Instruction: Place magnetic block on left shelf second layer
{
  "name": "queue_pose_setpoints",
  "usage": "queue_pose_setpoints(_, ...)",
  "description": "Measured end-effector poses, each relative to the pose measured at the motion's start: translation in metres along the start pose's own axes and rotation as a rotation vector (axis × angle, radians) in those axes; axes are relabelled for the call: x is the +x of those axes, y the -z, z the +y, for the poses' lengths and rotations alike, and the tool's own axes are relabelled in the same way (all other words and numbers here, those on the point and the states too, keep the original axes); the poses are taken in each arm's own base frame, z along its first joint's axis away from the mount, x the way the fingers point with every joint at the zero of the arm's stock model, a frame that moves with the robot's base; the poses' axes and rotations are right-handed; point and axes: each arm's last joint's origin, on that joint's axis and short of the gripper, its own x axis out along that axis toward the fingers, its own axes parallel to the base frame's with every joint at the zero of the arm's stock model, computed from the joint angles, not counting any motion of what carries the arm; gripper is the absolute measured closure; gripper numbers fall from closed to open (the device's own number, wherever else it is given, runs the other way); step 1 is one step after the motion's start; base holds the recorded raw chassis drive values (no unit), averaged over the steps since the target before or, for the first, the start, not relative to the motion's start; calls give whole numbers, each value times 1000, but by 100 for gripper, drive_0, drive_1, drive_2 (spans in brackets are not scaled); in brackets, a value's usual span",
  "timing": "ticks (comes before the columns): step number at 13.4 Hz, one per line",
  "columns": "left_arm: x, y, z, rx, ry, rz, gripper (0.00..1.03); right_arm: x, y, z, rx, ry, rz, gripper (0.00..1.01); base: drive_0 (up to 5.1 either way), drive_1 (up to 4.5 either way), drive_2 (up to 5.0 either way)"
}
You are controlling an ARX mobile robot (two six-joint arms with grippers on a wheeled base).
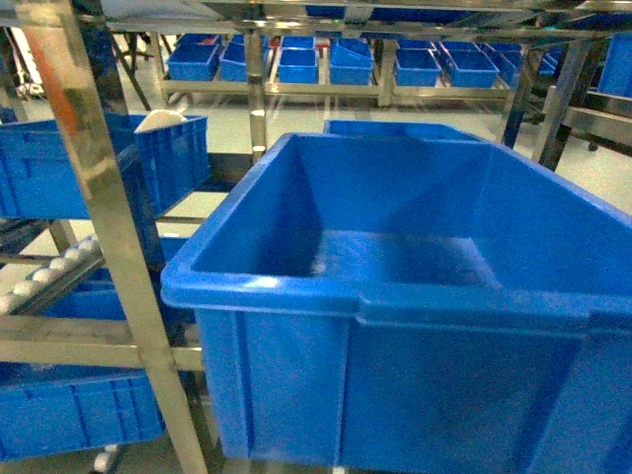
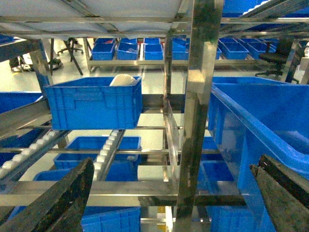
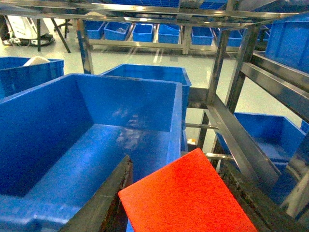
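The magnetic block (image 3: 186, 198) fills the lower middle of the right wrist view as a bright red slab. My right gripper (image 3: 176, 165) is shut on it, one dark finger (image 3: 104, 205) on each side, above the near right corner of a large blue bin (image 3: 72, 145). My left gripper (image 2: 176, 162) is open and holds nothing; its fingers (image 2: 58, 205) frame a steel post (image 2: 195, 121). The left shelf's tier with white roller rails (image 2: 108, 147) and a flat crossbar (image 2: 120, 193) lies ahead of it. Neither gripper nor the block shows in the head view.
The large blue bin (image 1: 415, 296) takes up most of the head view. A smaller blue bin (image 2: 94, 101) holding a white object sits on the left rack, with more blue bins (image 2: 96, 171) on lower tiers. A slanted steel post (image 1: 109, 227) stands at the left.
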Motion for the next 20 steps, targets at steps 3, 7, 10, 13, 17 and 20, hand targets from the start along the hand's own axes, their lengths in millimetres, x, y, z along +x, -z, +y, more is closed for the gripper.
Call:
queue_pose_setpoints(3, 0, 0, 0, 0, -1, -2, 5, 1, 1, 0, 1, 0, 8, 56, 0, 0, 0)
queue_pose_setpoints(7, 0, 0, 0, 0, 0, -1, 5, 1, 1, 2, 9, -15, 28, 56, 0, 0, 0)
queue_pose_setpoints(10, 0, 0, 0, 0, 0, -1, 5, 26, -6, 15, 83, -85, 136, 56, 0, 0, 0)
queue_pose_setpoints(13, 0, 0, 0, 0, 0, -1, 5, 70, -14, 44, 115, -166, 251, 56, 0, 0, 0)
queue_pose_setpoints(17, 0, 0, 0, 0, 0, -1, 5, 129, -1, 84, 109, -213, 423, 56, 0, 0, 0)
queue_pose_setpoints(20, 0, 0, 0, 0, 0, -1, 5, 151, 10, 90, 95, -134, 380, 55, 0, 0, 0)
